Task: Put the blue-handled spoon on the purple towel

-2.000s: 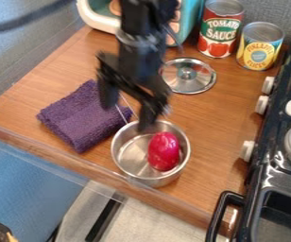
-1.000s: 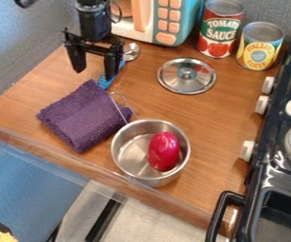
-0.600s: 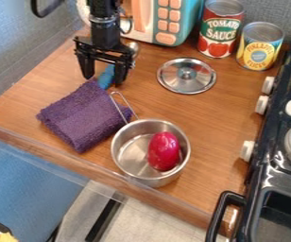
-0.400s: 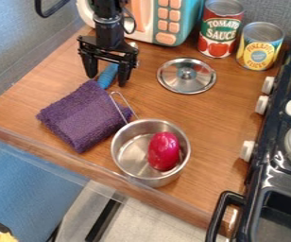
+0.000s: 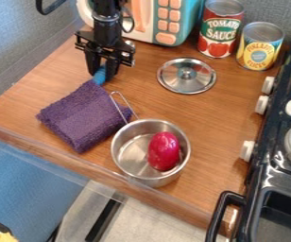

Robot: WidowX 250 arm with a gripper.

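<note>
Brown wooden counter (image 5: 217, 118) spans the middle, running diagonally. Black toy stove (image 5: 271, 142) along the right edge, white knobs facing the counter. Toy microwave (image 5: 184, 19), teal and white with orange buttons, at the top edge.

Black robot arm comes in from the top, left of centre; its two-finger gripper (image 5: 102, 76) hangs over the upper left of the counter, in front of the microwave. Fingers narrow, pinched about a blue handle.

Folded purple cloth towel (image 5: 81, 116) at left, below the gripper. Just right of it, near the front edge, an open silver metal pot (image 5: 132, 146); its wire handle slants up and left beside the towel's right side.

Two cans upright at the back, between microwave and stove: a tall red-and-green one (image 5: 220, 28), then a shorter yellow-and-blue one (image 5: 260, 47) to its right, nearer the stove. Round silver lid (image 5: 173, 78) lies flat in front of them, knob up, well apart from the pot.

Glossy red oval object (image 5: 164, 151) inside the pot, toward its right side.

Blue-handled metal spoon (image 5: 99, 77): handle between the fingers, lower end at the towel's top corner, metal end partly hidden behind the gripper.
</note>
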